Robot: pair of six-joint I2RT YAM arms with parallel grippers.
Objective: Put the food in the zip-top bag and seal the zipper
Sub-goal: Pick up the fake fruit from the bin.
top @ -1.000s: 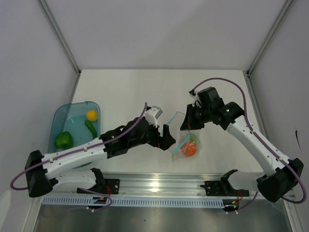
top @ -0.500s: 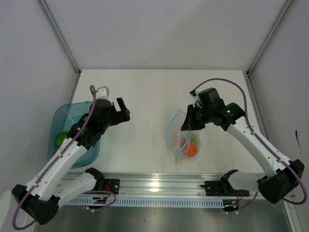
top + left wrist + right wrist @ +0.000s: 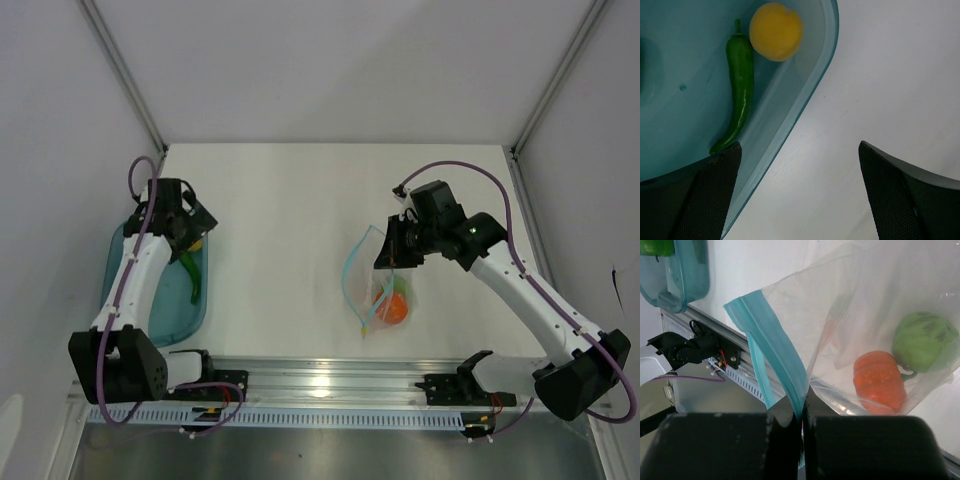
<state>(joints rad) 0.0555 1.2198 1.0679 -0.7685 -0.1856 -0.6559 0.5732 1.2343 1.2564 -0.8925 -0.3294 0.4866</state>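
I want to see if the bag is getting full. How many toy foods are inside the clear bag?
2. An orange round fruit and a green round one lie side by side inside the zip-top bag. Crinkly plastic could hide something small.

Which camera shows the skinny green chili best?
The left wrist view: the chili lies large and whole in the teal tray. The top view shows it tiny; the right wrist view misses it.

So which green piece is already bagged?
The round green one beside the orange fruit in the zip-top bag; the chili and the other round green one lie in the teal tray.
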